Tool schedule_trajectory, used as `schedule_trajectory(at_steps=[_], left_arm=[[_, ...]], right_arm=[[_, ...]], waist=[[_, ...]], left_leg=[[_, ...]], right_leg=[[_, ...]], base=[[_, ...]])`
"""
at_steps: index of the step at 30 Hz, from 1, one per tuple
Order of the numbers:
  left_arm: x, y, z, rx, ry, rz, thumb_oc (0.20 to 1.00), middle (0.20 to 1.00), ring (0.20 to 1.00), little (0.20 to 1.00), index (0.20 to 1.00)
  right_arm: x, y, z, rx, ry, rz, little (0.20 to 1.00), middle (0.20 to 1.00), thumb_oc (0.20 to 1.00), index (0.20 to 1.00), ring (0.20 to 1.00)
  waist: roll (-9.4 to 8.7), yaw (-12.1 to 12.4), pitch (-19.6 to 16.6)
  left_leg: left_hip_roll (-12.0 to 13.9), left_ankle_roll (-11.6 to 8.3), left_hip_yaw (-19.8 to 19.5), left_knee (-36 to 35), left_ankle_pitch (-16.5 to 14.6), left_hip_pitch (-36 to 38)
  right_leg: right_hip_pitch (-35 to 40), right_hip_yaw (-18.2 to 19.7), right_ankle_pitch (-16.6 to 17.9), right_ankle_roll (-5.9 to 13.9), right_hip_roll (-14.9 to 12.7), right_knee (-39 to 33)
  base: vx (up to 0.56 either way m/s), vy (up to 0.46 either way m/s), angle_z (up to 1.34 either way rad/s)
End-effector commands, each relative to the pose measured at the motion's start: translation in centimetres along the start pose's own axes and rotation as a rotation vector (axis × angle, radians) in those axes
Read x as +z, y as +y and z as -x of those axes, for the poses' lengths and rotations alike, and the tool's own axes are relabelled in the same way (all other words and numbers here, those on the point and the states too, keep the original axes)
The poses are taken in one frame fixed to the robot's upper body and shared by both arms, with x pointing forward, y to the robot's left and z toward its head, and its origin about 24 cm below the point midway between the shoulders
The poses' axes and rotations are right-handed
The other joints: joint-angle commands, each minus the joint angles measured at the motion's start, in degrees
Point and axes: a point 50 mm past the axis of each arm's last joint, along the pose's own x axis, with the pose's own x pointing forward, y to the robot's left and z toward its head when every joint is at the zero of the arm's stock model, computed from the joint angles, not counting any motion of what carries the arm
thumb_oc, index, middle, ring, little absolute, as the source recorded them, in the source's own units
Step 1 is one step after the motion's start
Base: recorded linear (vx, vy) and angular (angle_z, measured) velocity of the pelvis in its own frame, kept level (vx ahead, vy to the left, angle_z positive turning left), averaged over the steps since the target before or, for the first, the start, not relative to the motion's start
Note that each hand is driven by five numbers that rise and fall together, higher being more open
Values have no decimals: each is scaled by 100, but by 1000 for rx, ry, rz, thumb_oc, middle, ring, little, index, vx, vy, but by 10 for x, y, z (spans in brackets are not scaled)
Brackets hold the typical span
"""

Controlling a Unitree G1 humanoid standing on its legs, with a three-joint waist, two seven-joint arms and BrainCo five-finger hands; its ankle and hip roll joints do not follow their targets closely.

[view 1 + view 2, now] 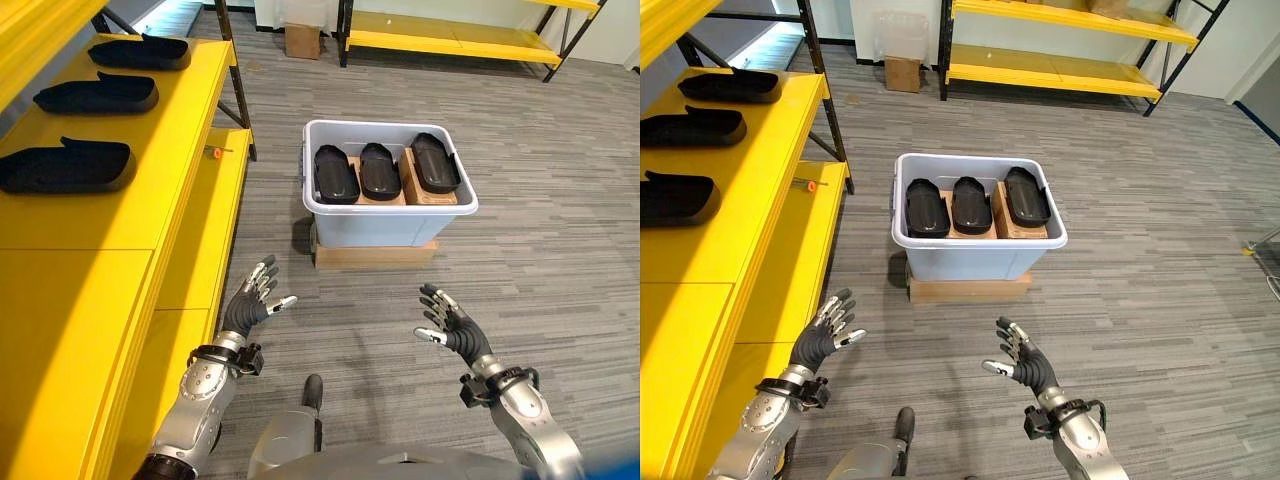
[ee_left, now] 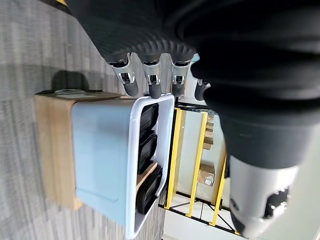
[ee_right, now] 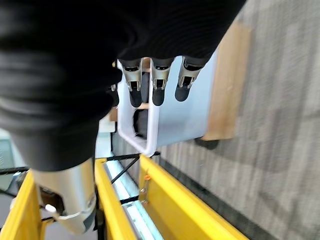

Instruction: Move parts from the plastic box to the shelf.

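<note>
A cardboard box on the grey plank floor carries the plastic box point(image 1: 390, 200) with three black parts point(image 1: 379, 170) left; three parts point(image 1: 65, 166) sit shelved point(image 1: 100, 225); left hand point(image 1: 250, 303) and right hand point(image 1: 450, 325) hover spread, empty.

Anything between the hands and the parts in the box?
Nothing visible. Left hand and right hand are open, hovering over bare floor short of the box. Three black parts lie uncovered in it; only the box's near wall stands ahead, so reach from above.
</note>
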Motion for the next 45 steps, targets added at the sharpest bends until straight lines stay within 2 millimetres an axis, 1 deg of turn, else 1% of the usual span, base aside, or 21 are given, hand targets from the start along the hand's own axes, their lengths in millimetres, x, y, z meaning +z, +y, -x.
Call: schedule_trajectory(at_steps=[1, 2, 4, 5, 8, 9, 11, 12, 15, 18, 21, 26, 27, 29, 31, 33, 35, 37, 38, 41, 45], left_arm=[[19, -4, 6, -31, -96, -41, 1000, 1000, 1000, 1000, 1000], [20, -2, 6, -27, -96, -55, 1000, 1000, 1000, 1000, 1000], [20, -2, 6, -27, -96, -55, 1000, 1000, 1000, 1000, 1000], [19, -1, 6, -27, -91, -62, 1000, 1000, 1000, 1000, 1000], [18, -1, 8, -28, -85, -56, 1000, 1000, 1000, 1000, 1000], [17, 0, 9, -26, -80, -44, 1000, 1000, 1000, 1000, 1000], [16, 2, 11, -17, -80, -38, 1000, 1000, 1000, 1000, 1000], [16, 4, 12, -12, -79, -42, 1000, 1000, 1000, 1000, 1000], [13, 5, 14, -8, -71, -48, 1000, 1000, 1000, 1000, 1000], [8, 2, 15, -18, -55, -32, 1000, 1000, 1000, 1000, 1000], [3, -2, 16, -12, -41, 8, 1000, 1000, 1000, 1000, 1000], [2, -4, 13, -12, -38, 36, 1000, 1000, 1000, 1000, 1000], [2, -5, 12, -7, -39, 45, 1000, 1000, 1000, 1000, 1000], [1, -5, 13, -7, -35, 48, 1000, 1000, 1000, 1000, 1000], [1, -4, 13, -6, -25, 44, 1000, 1000, 1000, 1000, 1000], [1, -5, 15, -6, -26, 43, 1000, 1000, 1000, 1000, 1000], [1, -4, 16, 1, -27, 47, 1000, 1000, 1000, 1000, 1000], [1, -3, 17, 8, -27, 47, 1000, 1000, 1000, 1000, 1000], [0, -2, 18, 9, -23, 37, 1000, 1000, 1000, 1000, 1000], [2, -1, 17, 11, -35, 20, 1000, 1000, 1000, 1000, 1000], [4, -1, 16, 8, -48, 22, 1000, 1000, 1000, 1000, 1000]], right_arm=[[22, 5, -7, 42, -114, 33, 1000, 1000, 1000, 1000, 1000], [24, 7, -7, 59, -121, 42, 1000, 1000, 1000, 1000, 1000], [24, 7, -7, 59, -121, 43, 1000, 1000, 1000, 1000, 1000], [22, 8, -5, 58, -115, 43, 1000, 1000, 1000, 1000, 1000], [21, 8, -4, 52, -109, 30, 1000, 1000, 1000, 1000, 1000], [20, 7, -3, 43, -108, 18, 1000, 1000, 1000, 1000, 1000], [19, 6, -3, 36, -105, 20, 1000, 1000, 1000, 1000, 1000], [18, 6, -2, 38, -97, 35, 1000, 1000, 1000, 1000, 1000], [19, 6, -2, 45, -95, 63, 1000, 1000, 1000, 1000, 1000], [17, 5, 0, 47, -84, 52, 1000, 1000, 1000, 1000, 1000], [22, -2, 1, 35, -100, 44, 1000, 1000, 1000, 1000, 1000], [24, -9, 2, 12, -105, 54, 1000, 1000, 1000, 1000, 1000], [25, -13, 2, -3, -104, 59, 1000, 1000, 1000, 1000, 1000], [25, -13, 2, -7, -107, 56, 1000, 1000, 1000, 1000, 1000], [25, -17, 4, -30, -111, 53, 1000, 1000, 1000, 1000, 1000], [26, -20, 5, -54, -108, 64, 1000, 1000, 1000, 1000, 1000], [27, -21, 4, -63, -118, 64, 1000, 1000, 1000, 1000, 1000], [28, -22, 3, -69, -122, 67, 1000, 1000, 1000, 1000, 1000], [29, -23, 4, -73, -127, 69, 1000, 1000, 1000, 1000, 1000], [26, -22, 5, -75, -120, 69, 1000, 1000, 1000, 1000, 1000], [15, -16, 9, -62, -81, 30, 1000, 1000, 1000, 1000, 1000]], waist=[[114, -23, -177], [260, -88, -53], [253, -91, -43], [385, -138, -2], [465, -232, 37], [535, -255, 73], [556, -282, 72], [511, -337, 96], [447, -331, 96], [332, -344, -22], [456, -377, -147], [482, -408, -138], [455, -388, -110], [427, -377, -102], [276, -326, 15], [112, -254, 187], [100, -139, 227], [94, -111, 200], [115, -65, 158], [237, -2, 115], [244, -27, -25]], left_leg=[[34, -112, -114, 228, -409, 42], [105, -36, -117, 146, -463, 269], [95, -35, -117, 144, -463, 276], [158, -17, -127, 45, -521, 496], [208, -79, -206, -15, -571, 690], [343, -180, -192, -48, -671, 821], [463, -304, -217, -132, -807, 1009], [526, -409, -248, -217, -910, 1235], [653, -529, -216, -244, -1007, 1434], [786, -647, -254, -291, -1045, 1565], [1318, -914, -422, -289, -638, 1638], [1620, -1036, -500, -170, -191, 1517], [1704, -1067, -543, 231, 163, 1355], [1742, -1066, -519, 496, 346, 1229], [1890, -1017, -378, 1544, 840, 676], [1795, -874, 146, 1926, 526, 149], [1544, -863, 216, 1686, 170, -157], [1445, -846, 237, 1280, 142, -279], [1423, -897, 311, 463, 306, -381], [1440, -1029, 381, -341, 856, -429], [1249, -902, 198, -270, 513, -188]], right_leg=[[-742, -196, 1176, 265, 250, 1420], [-1079, -325, 1373, 301, 251, 2081], [-1085, -324, 1355, 302, 239, 2110], [-1360, -551, 1222, 216, 57, 2183], [-1529, -653, 937, 84, -33, 1802], [-1614, -791, 845, 26, -357, 1143], [-1733, -774, 1194, 159, -740, 103], [-1820, -730, 1648, 359, -1003, -568], [-1777, -889, 1911, 543, -1121, -791], [-1570, -817, 1851, 511, -957, -794], [-1510, -1007, 1414, 278, -523, -471], [-1514, -1038, 1040, 33, -176, -303], [-1450, -1015, 888, -111, -1, -267], [-1374, -1003, 813, -192, 85, -289], [-1116, -1051, 719, -417, 214, -371], [-805, -1173, 623, -486, 242, -551], [-668, -1141, 597, -415, 254, -669], [-654, -1163, 583, -377, 257, -719], [-522, -1191, 544, -327, 284, -816], [-321, -1175, 460, -263, 362, -841], [-122, -1118, 339, -158, 156, -714]], base=[[156, 141, -5], [117, 101, 9], [113, 53, 14], [219, 37, 15], [234, -50, 4], [234, -173, 21], [353, -275, 8], [300, -232, -4], [231, -240, 3], [266, -322, 13], [274, -416, 18], [115, -245, 0], [124, -256, 0], [93, -212, 0], [85, -325, -4], [109, -304, 10], [122, -82, 13], [139, 33, 0], [248, 89, -17], [215, 113, -14], [205, 152, -32]])
